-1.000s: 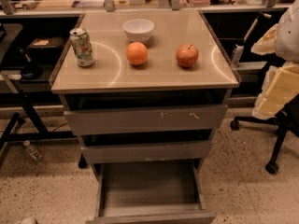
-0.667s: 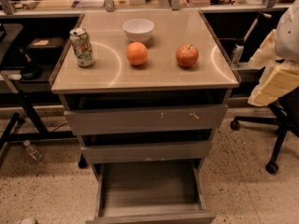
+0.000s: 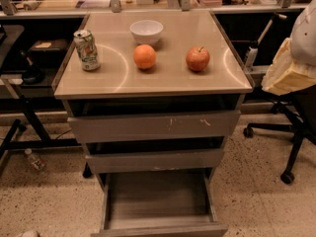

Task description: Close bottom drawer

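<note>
The bottom drawer (image 3: 157,197) is the lowest of three grey-brown drawers in the cabinet. It is pulled far out towards me and its wood-grain floor is bare. Its flat front (image 3: 163,230) is at the bottom edge of the view. The middle drawer (image 3: 154,160) and the top drawer (image 3: 153,126) with white scratches stand slightly out. My gripper (image 3: 289,70) shows as a pale beige and white shape at the right edge, level with the cabinet top, well above and to the right of the bottom drawer, touching nothing.
On the cabinet top (image 3: 113,80) stand a drink can (image 3: 87,50), a white bowl (image 3: 146,31), an orange (image 3: 144,57) and a red apple (image 3: 197,59). An office chair base (image 3: 286,147) is at the right. A plastic bottle (image 3: 34,159) lies on the floor at the left.
My gripper at the right edge has stayed at about the same height. The drawers and the objects on top have not moved.
</note>
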Action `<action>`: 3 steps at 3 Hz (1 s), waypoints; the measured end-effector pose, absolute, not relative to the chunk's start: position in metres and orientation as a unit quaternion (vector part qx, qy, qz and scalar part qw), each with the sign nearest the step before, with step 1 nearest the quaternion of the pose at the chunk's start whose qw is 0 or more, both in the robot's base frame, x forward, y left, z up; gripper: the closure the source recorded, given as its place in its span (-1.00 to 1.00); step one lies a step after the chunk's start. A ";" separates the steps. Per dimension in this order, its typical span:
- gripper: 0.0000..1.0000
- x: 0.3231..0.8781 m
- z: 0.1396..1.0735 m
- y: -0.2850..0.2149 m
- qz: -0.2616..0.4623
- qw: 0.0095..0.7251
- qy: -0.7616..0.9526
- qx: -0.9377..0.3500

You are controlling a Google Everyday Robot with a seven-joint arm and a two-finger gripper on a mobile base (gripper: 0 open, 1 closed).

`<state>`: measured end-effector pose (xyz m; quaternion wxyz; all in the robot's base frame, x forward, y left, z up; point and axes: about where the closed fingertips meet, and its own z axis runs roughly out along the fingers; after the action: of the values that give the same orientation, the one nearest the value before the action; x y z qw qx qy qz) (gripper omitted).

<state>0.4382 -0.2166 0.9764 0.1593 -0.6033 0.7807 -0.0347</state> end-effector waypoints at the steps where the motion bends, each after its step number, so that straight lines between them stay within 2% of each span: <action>1: 1.00 0.438 0.976 -0.217 -0.035 0.159 0.781 -0.603; 3: 1.00 0.411 0.902 -0.202 -0.001 0.143 0.795 -0.590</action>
<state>0.4112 -0.2019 0.9022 0.1429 -0.5897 0.7949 -0.0013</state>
